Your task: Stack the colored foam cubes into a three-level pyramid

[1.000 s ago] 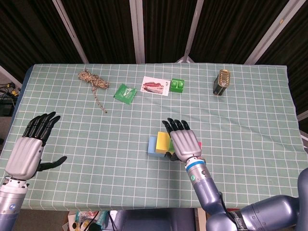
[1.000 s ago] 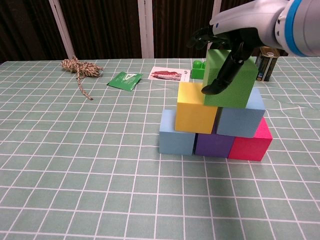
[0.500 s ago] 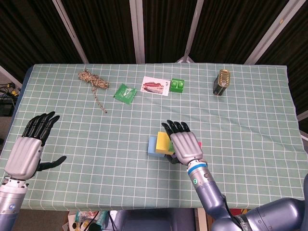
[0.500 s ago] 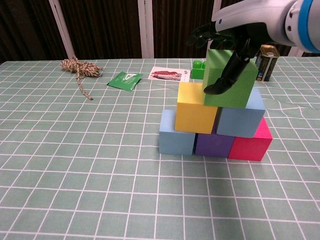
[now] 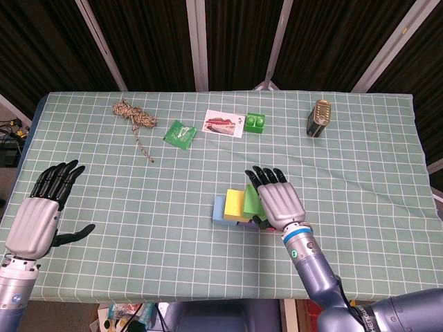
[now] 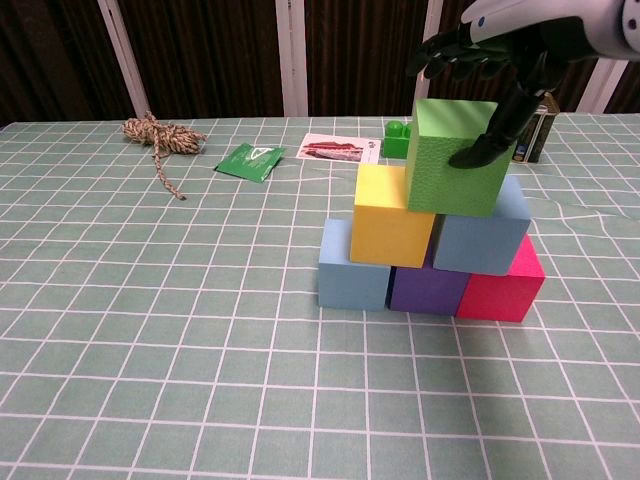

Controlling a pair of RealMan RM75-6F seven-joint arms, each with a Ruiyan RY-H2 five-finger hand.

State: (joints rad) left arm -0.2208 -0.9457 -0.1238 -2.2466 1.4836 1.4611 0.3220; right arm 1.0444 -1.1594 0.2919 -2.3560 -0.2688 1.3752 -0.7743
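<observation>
The pyramid stands mid-table. A blue cube (image 6: 350, 270), a purple cube (image 6: 428, 288) and a pink cube (image 6: 500, 285) form the bottom row. A yellow cube (image 6: 390, 215) and a light blue cube (image 6: 480, 240) sit on them. The green cube (image 6: 445, 160) rests on top, slightly tilted. My right hand (image 6: 500, 50) hovers over the green cube's right side with its fingers spread and gripping nothing; its thumb hangs in front of the cube's right edge. In the head view the right hand (image 5: 277, 200) covers the right part of the stack. My left hand (image 5: 38, 218) is open at the table's left edge.
Along the far side lie a coil of rope (image 5: 131, 114), a green packet (image 5: 180, 133), a printed card (image 5: 223, 123), a green toy brick (image 5: 255, 122) and a brass-coloured tin (image 5: 319, 117). The checked cloth (image 5: 138, 200) covers the table.
My right hand has shifted right and up; its thumb slid from the green cube's left front to its right edge. The left hand stayed still.
</observation>
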